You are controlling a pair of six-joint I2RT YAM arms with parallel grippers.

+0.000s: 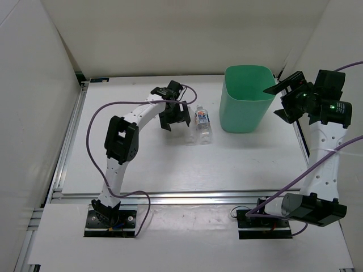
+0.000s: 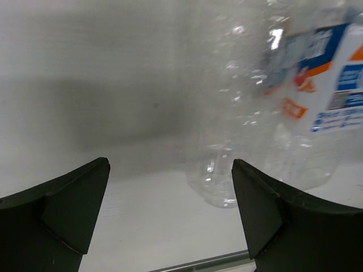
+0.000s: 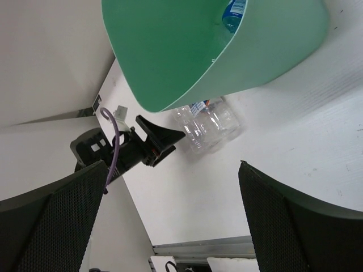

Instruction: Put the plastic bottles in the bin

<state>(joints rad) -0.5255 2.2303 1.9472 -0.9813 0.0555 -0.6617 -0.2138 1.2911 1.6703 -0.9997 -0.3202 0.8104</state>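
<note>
Just beside the wide-open, empty left end effector (image 1: 174, 120), the labelled clear bottle (image 1: 202, 117) on the table (image 1: 142, 164).

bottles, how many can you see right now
3. Two lie together on the table beside the bin: a plain clear bottle and a blue-white labelled bottle. A third bottle sits inside the bin. More may be hidden deeper inside.

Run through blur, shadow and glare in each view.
Left wrist: the labelled bottle is close and soft, glints dot its clear plastic, and a broad grey shadow falls left of it. Right wrist: the bin is sharp, and the right gripper shows dark fingers. Top external: even light, faint shadows.
</note>
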